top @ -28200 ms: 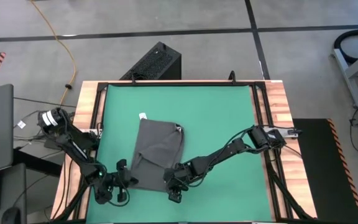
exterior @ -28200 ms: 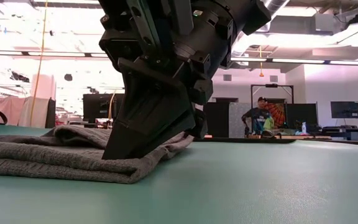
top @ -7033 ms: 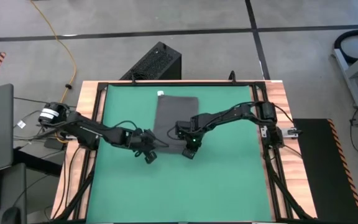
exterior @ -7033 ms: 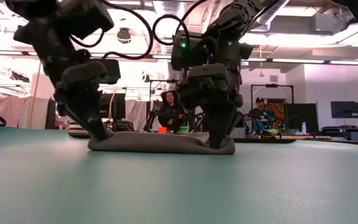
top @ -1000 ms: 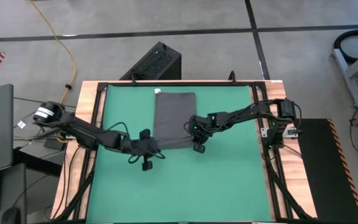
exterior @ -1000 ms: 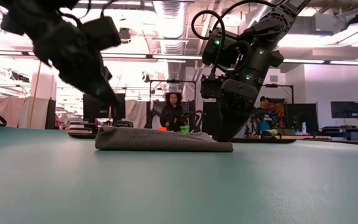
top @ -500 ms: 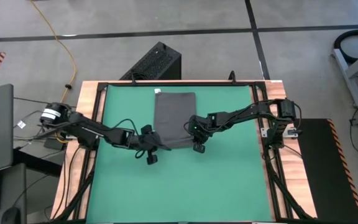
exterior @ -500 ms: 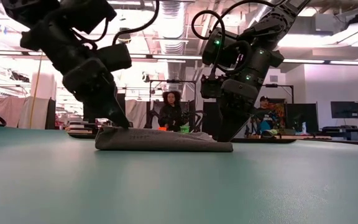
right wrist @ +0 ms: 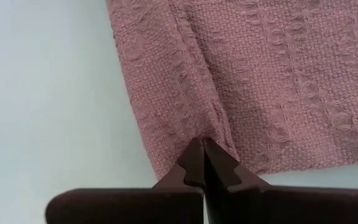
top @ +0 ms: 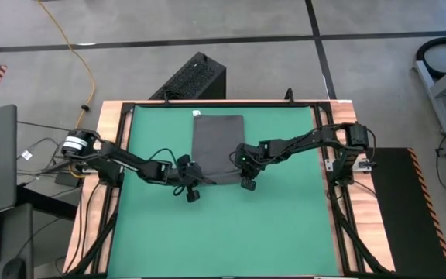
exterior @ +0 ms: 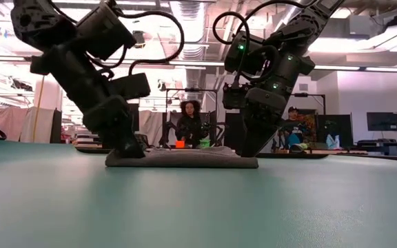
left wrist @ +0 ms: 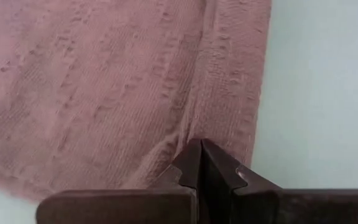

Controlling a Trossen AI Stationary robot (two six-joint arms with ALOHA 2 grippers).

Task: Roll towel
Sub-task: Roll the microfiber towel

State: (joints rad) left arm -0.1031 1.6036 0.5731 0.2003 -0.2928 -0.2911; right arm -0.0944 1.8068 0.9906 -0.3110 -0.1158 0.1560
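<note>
high view first, going left to right: the left hand (top: pixel 194 184) sits at the towel's (top: pixel 217 139) near-left corner, its fingers pressed together. a second ago it was off to the side of that corner and raised clear of the cloth; it has since swung in and come down onto the edge. in the left wrist view the closed tips meet right at the fabric by the corner, with a fold line running up from them, but i cannot tell for certain whether cloth is pinched between them or only pressed under them.

the towel lies flat as a folded rectangle on the far half of the green mat (top: pixel 269 225), roughly centred across the desk (top: pixel 347 116), a small white tag (top: pixel 197 114) at its far-left corner. nothing is rolled yet.

the right hand (top: pixel 247 180) is at the near-right corner, also closed, and has not moved over the last second; its wrist view shows the tips meeting at the hem there.

so both near corners are now covered. still, i take the setup for the roll to be unfinished, and the next move would be to open the right hand and draw it back off the towel.

no readable brand or writing shows; the tag is too small to read.
</note>
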